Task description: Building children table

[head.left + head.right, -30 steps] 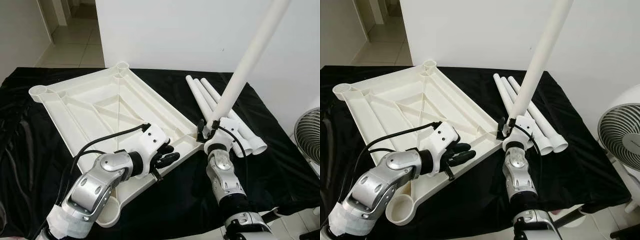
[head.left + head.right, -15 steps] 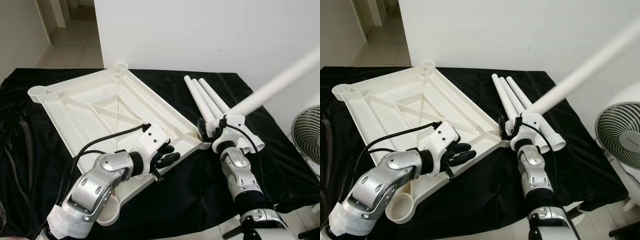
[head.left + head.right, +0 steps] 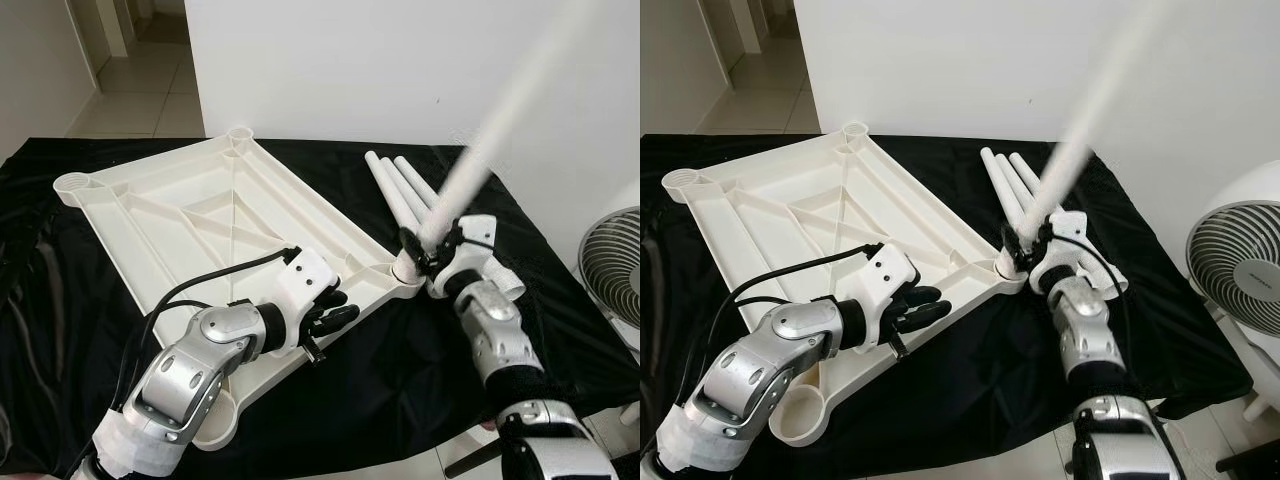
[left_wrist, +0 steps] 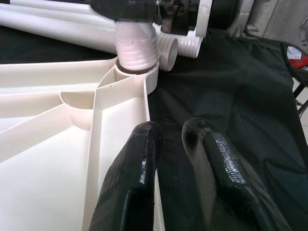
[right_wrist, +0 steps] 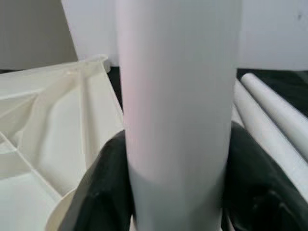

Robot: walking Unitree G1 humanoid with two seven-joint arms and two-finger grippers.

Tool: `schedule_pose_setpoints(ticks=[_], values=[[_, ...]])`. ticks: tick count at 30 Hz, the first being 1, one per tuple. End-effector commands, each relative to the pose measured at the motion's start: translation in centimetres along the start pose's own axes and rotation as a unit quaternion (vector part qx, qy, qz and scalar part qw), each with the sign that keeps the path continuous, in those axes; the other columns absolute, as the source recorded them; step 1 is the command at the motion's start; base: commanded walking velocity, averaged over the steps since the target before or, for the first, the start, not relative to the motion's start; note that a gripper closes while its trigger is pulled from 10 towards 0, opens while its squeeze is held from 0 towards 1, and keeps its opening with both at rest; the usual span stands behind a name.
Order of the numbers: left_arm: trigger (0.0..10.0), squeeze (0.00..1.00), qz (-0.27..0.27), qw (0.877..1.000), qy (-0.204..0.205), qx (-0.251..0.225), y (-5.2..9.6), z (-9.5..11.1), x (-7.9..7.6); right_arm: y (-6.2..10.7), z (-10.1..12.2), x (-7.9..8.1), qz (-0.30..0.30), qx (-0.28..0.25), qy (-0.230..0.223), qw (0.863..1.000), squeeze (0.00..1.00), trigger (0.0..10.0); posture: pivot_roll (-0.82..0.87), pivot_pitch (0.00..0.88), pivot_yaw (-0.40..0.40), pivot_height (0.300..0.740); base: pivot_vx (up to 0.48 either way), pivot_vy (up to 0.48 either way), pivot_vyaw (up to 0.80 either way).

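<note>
One blurred white table leg (image 3: 480, 165)

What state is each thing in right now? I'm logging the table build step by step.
Tabletop: upside down on the black cloth, ribs up.
Held leg: tilted, threaded end at the near-right corner socket, motion-blurred.
Spare legs: three, lying side by side, unattached.
Right pincer: shut on the held leg.
Left pincer: at the tabletop's near edge; fingers close together.
Fan: upright beside the table.
</note>
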State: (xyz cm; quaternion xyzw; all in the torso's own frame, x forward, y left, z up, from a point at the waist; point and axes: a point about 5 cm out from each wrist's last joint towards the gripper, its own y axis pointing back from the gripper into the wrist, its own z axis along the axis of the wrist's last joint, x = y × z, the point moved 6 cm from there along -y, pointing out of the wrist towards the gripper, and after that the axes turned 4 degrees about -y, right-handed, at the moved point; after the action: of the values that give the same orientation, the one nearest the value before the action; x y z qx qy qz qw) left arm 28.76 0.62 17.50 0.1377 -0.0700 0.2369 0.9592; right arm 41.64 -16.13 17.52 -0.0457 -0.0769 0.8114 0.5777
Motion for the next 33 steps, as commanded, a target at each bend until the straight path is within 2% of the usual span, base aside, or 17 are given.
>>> schedule_pose_setpoints(ticks=[1,11,12,13,14,25,33], values=[[10.0,0.00,0.004,1.000,-0.002,-0.003,0.0,0.2,-0.1,0.1,-0.1,-0.4,-0.001,0.002,-0.001,1.000,0.00,0.0,0.04,0.068,-0.041,0.740,0.000,0.000,0.00],[10.0,0.00,0.004,1.000,-0.003,-0.002,0.1,0.2,-0.1,0.1,0.2,-0.5,0.012,0.001,0.006,1.000,0.00,0.0,0.04,0.071,-0.041,0.740,0.000,0.000,0.00],[10.0,0.00,0.004,1.000,-0.002,-0.002,0.1,0.2,-0.1,0.1,0.1,-0.6,0.014,0.003,0.006,1.000,0.00,3.8,0.03,0.072,-0.041,0.740,0.000,0.000,0.00],[10.0,0.00,0.004,1.000,-0.002,-0.002,0.1,0.2,-0.1,0.1,0.1,-0.6,0.014,0.003,0.006,1.000,0.00,3.8,0.03,0.072,-0.041,0.740,0.000,0.000,0.00],[10.0,0.00,0.004,1.000,-0.002,-0.002,0.1,0.2,-0.1,0.2,0.1,-0.6,0.017,0.003,0.006,1.000,0.00,10.0,0.03,0.072,-0.041,0.740,0.000,0.000,0.00],[10.0,0.00,0.004,1.000,-0.003,-0.003,0.1,0.3,-0.1,1.4,-0.4,0.6,0.053,-0.022,0.040,0.998,0.00,10.0,0.03,0.074,-0.036,0.740,0.000,0.000,0.00],[10.0,0.00,0.003,1.000,-0.002,-0.003,0.1,0.4,-0.2,1.7,-2.1,0.1,0.020,-0.006,0.041,0.999,0.00,10.0,0.04,0.076,-0.033,0.740,0.000,0.000,0.00]])
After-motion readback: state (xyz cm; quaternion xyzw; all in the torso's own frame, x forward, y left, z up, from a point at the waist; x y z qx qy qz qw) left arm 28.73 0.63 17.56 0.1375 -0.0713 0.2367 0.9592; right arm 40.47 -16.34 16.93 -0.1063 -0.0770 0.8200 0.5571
